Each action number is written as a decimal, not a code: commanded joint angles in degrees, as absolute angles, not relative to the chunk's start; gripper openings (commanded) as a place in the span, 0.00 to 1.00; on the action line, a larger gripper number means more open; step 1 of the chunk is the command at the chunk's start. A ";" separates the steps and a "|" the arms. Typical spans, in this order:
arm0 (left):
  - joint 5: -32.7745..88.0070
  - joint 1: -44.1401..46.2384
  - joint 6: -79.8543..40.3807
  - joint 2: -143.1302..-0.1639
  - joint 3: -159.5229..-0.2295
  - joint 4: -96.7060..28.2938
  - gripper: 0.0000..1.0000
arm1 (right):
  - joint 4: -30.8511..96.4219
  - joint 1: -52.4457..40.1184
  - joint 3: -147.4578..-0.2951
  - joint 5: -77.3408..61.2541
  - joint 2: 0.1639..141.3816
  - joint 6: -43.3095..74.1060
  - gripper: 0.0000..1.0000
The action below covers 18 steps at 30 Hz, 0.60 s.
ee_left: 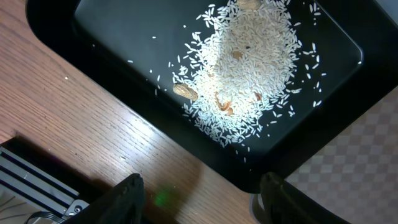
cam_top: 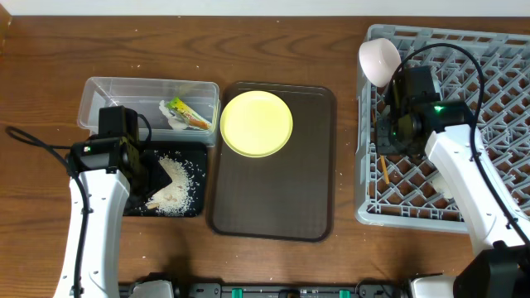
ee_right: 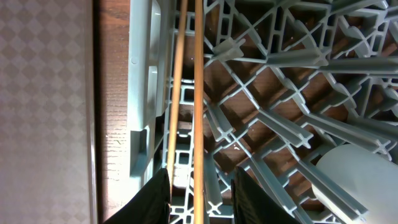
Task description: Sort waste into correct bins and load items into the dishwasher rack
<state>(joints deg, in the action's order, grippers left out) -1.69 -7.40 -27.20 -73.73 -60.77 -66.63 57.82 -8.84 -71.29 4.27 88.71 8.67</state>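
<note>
The wrapper (cam_top: 187, 113) is in the tub (cam_top: 91, 101), rice (ee_left: 249, 68) in the black tray (ee_left: 112, 50) under the open left end effector (ee_left: 202, 196); chopsticks (ee_right: 198, 93) lie in the rack (cam_top: 497, 91) (right end effector (ee_right: 200, 186) open around them); the yellow plate (cam_top: 257, 122) is not yet loaded.

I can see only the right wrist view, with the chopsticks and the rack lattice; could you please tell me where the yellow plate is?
Observer: The yellow plate lies flat on the brown serving tray, at its far end, beside the dishwasher rack but not in it.
Operator: Thank you. And what is the left arm doing, please?
Observer: The left gripper hangs open over the near edge of the black tray, which holds a pile of rice crumbs.
</note>
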 commanded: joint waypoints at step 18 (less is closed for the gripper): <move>-1.93 -7.60 -27.77 -73.30 -60.49 -66.78 0.63 | 38.13 -17.96 -71.53 -12.45 88.90 10.26 0.39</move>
<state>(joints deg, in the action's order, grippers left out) -1.72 -7.40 -27.20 -73.71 -60.77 -66.59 40.80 -14.59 -71.29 -9.47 88.71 9.15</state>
